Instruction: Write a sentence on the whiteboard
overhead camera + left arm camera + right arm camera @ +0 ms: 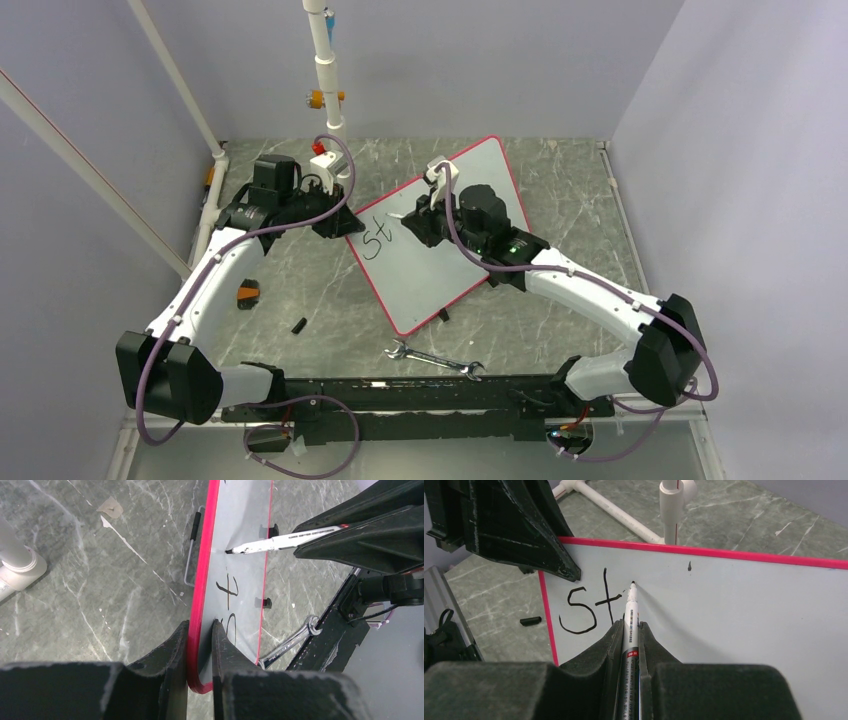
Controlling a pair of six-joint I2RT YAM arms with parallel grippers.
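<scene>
Left end effector (pixel 200 628) clamps the whiteboard (pixel 246 527) rim at its corner; right end effector (pixel 629 626) pinches a marker (pixel 631 605).

Top view: high above the near edge of the table (pixel 300 290), looking down on all of it. Left wrist camera hugs its own fingers (pixel 170 660), sighting along the whiteboard (pixel 240 525) rim. Right wrist camera peers closely down the marker (pixel 630 612) onto the board face. All three catch the lettering (pixel 377 240).
</scene>
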